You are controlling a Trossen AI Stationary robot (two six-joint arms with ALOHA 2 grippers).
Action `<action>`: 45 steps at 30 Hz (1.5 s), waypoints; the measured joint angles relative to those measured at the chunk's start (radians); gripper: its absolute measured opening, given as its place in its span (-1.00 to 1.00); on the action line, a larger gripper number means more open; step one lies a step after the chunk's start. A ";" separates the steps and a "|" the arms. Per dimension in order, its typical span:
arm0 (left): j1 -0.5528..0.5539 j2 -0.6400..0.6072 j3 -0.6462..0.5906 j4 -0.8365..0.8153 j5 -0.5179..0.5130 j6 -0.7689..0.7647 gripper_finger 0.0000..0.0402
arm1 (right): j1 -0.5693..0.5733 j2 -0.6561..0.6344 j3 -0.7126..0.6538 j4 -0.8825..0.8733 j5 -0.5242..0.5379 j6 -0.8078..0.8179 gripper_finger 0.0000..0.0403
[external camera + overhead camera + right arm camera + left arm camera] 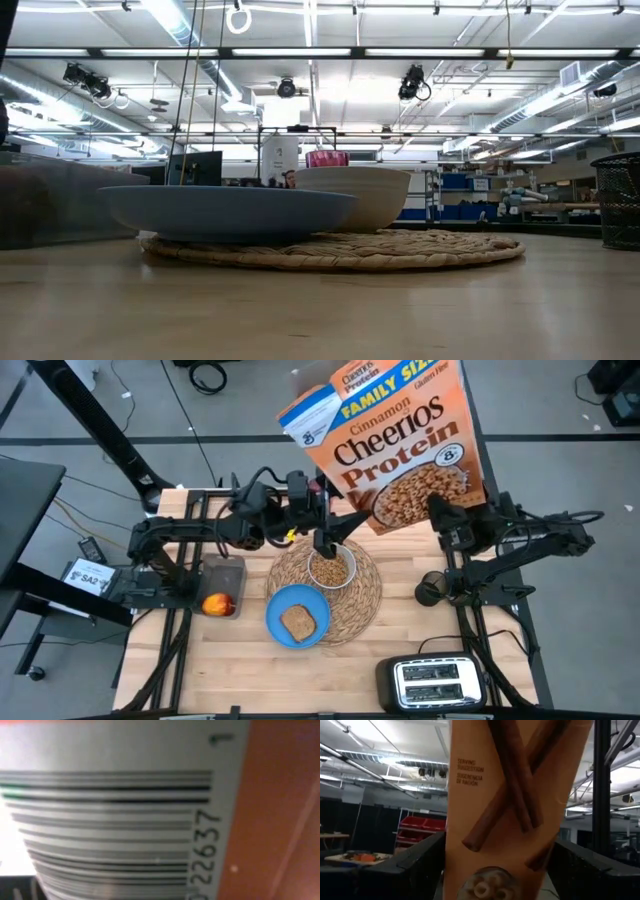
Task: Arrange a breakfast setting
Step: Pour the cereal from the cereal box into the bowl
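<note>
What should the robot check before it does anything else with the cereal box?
1. Box held up above the table: ok.
2. Left gripper around the box's lower end: ok.
3. Right gripper on the box: cannot tell; its camera sees only the barcode up close.
4. Bowl on the placemat has cereal in it: ok.
5. Toast on the plate: ok.
6. Apple set by the placemat: not ok, it lies off to the left.

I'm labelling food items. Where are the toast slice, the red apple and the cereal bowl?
toast slice [297,622], high view, middle of the slice on the blue plate.
red apple [218,603], high view, its top.
small white bowl [362,198], low view, its side wall.
</note>
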 joint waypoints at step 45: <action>0.161 -0.426 -0.009 -0.681 -0.127 0.209 -0.01 | 0.115 -0.314 -0.002 -0.888 0.257 -0.212 0.88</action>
